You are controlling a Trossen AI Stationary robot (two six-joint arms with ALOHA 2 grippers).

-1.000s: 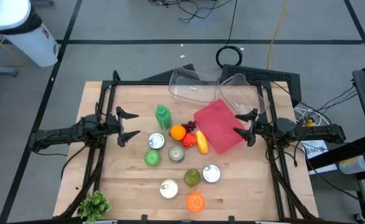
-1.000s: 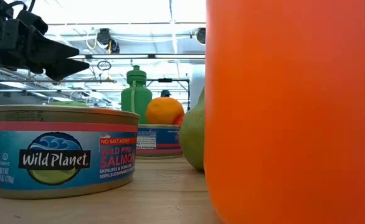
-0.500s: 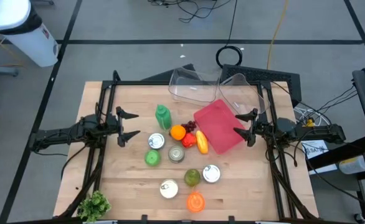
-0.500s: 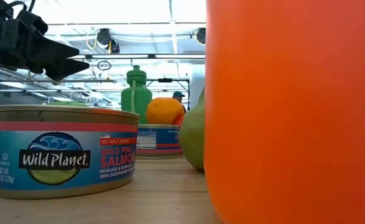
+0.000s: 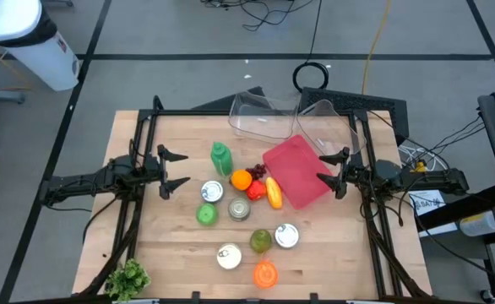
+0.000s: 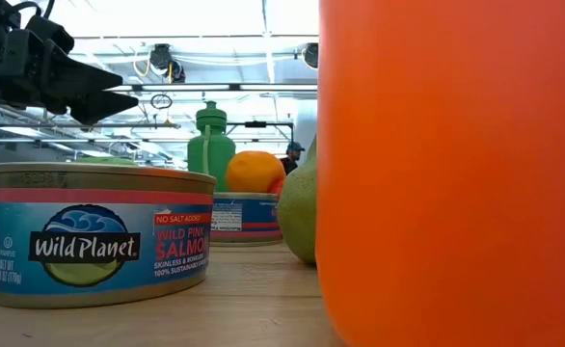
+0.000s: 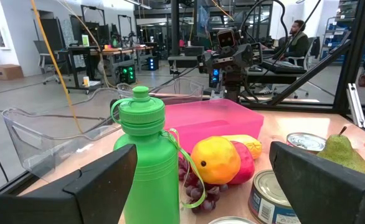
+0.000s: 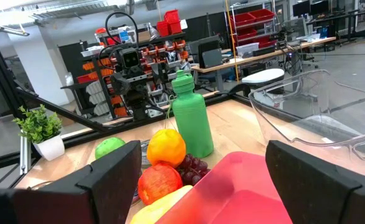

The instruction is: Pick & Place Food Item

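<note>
The left gripper (image 5: 173,169) hangs with its fingers spread and empty over the left side of the table (image 5: 332,253), and the right gripper (image 5: 331,172) hangs the same way, spread and empty, over the right side, its tips just at the right edge of the pink tray (image 5: 296,171).

Nearest the front edge stands an orange cup (image 5: 265,274), with a white-topped salmon can (image 5: 229,256) just to its left. A leafy green plant (image 5: 127,278) sits at the front left corner. Behind the cup lie a green pear (image 5: 260,241) and, beside it, a second can (image 5: 286,236).

Toward the middle are a green apple (image 5: 206,214), a can (image 5: 239,209) to its right and another can (image 5: 211,192) behind it. A yellow banana-like fruit (image 5: 274,193) lies against the tray's front left edge, touching a red apple (image 5: 257,189); an orange (image 5: 241,179) and dark grapes (image 5: 258,171) cluster with them. A green bottle (image 5: 220,158) stands upright behind the orange.

At the rear edge, two clear plastic containers (image 5: 264,118) overhang the table.
</note>
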